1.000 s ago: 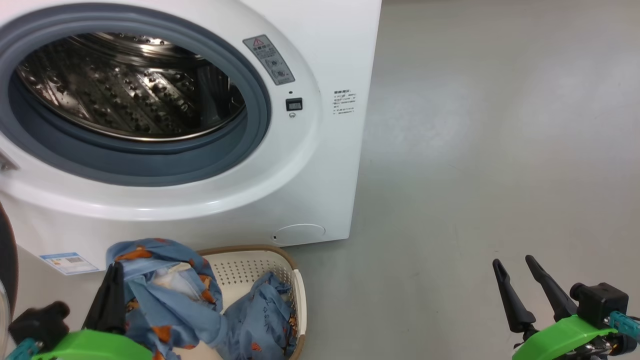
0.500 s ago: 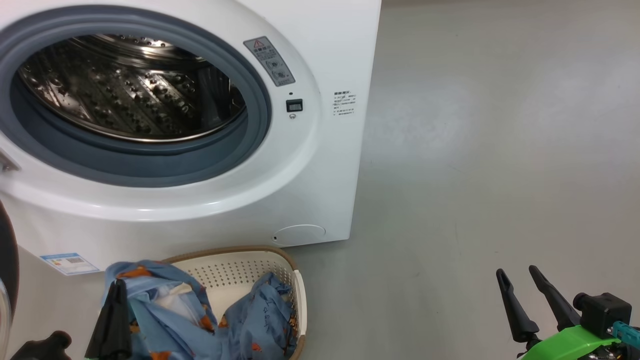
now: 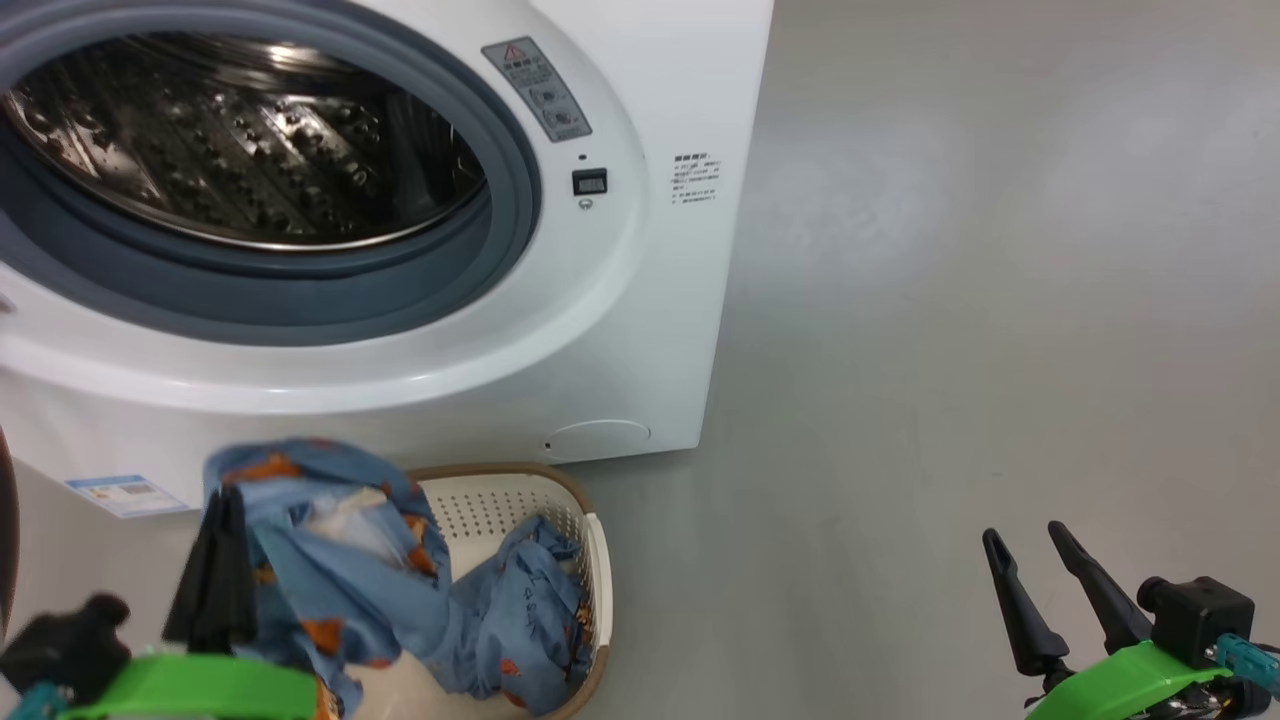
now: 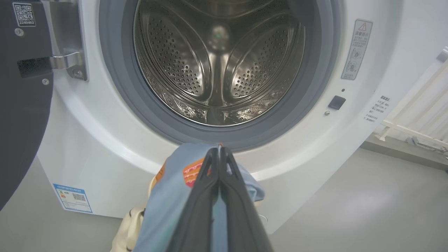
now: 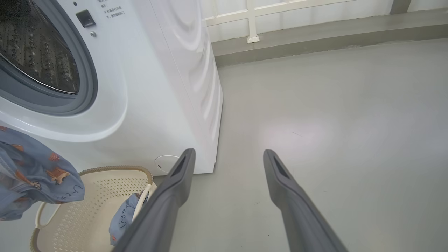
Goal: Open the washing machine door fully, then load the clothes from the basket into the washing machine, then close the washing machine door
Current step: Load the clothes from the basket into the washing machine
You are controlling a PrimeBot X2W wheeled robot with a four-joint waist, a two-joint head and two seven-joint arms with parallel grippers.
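Clothes pinched in left tool near blue label, its writing unreadable; right tool spread.

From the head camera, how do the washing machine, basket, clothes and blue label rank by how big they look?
1. washing machine
2. clothes and basket: too alike to rank; the clothes hide part of the basket
3. blue label

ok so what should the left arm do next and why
Probably lift higher and forward toward the washing machine drum: the left gripper has its fingers shut on the clothes, which hang just below the open drum mouth, clear of the basket.
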